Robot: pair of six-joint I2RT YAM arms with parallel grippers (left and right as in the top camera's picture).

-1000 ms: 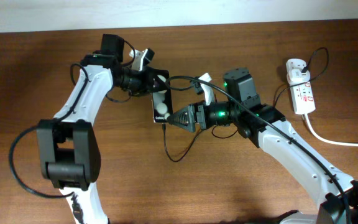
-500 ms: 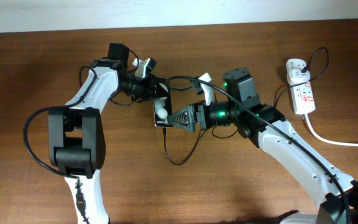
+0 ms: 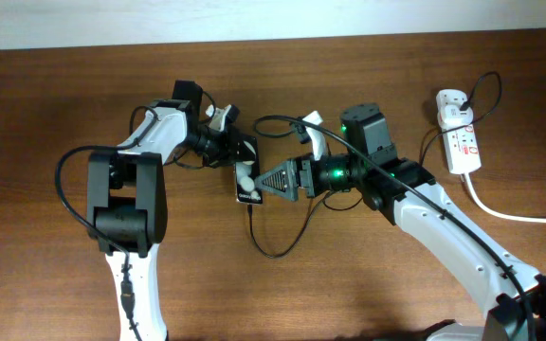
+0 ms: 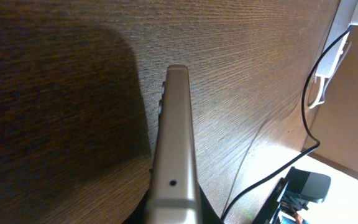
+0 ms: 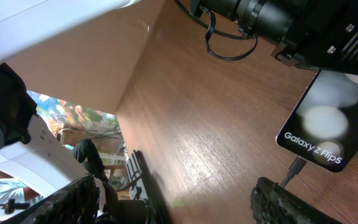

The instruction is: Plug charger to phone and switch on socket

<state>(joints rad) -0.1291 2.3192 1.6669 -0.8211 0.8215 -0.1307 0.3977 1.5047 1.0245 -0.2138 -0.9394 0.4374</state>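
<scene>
The black phone [image 3: 245,178] with two white spots lies on the table. In the right wrist view [image 5: 328,124] its "Galaxy Z Flip5" lettering shows. My left gripper [image 3: 236,152] is shut on the phone's upper end. The left wrist view shows the phone's pale side edge [image 4: 176,137] running away from the jaws. The thin black charger cable [image 3: 275,252] loops below the phone, and its connector tip [image 5: 296,167] meets the phone's bottom edge. My right gripper [image 3: 265,182] is open and empty just right of the phone's lower end. The white socket strip [image 3: 463,144] lies at the far right.
A white plug adapter [image 3: 451,106] sits at the strip's far end and a thick white cord [image 3: 510,214] runs off to the right. The charger cable passes under my right arm towards the strip. The table's back edge meets a white wall.
My left arm has swung right and folded in, and the phone has shifted a little towards the table's front. The cable loop has dropped lower. My right arm has stayed put.
</scene>
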